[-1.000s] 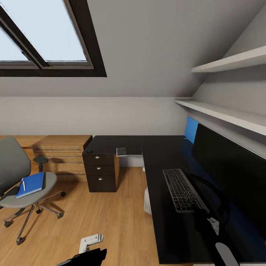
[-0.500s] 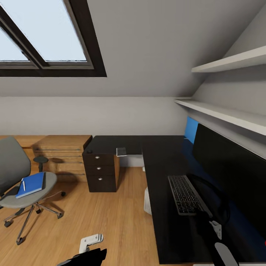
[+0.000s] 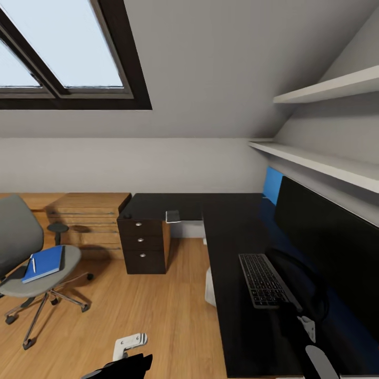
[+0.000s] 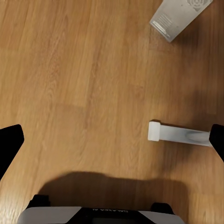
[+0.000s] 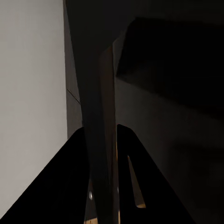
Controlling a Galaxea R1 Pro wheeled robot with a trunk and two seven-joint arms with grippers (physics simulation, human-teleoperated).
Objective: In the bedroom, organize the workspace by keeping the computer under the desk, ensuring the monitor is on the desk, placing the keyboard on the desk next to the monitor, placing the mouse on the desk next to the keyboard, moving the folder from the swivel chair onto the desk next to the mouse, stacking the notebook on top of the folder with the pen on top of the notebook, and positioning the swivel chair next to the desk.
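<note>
The keyboard (image 3: 267, 280) had slid a little along the worktop (image 3: 231, 231) toward the monitor (image 3: 326, 247) and stopped, the right gripper's (image 5: 103, 186) fingers pinched its near end, the left fingers (image 4: 11, 144) hung wide open, and the blue folder (image 3: 43, 262) waited on the swivel chair (image 3: 31, 263).

Black gripper (image 4: 112, 140) fingers (image 4: 10, 142), white wrist housing, black arm shell

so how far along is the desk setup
Done: monitor stands on the desk. In hand: the right gripper grips the keyboard beside the monitor. Left: blue folder with the pen waits on the swivel chair.
</note>
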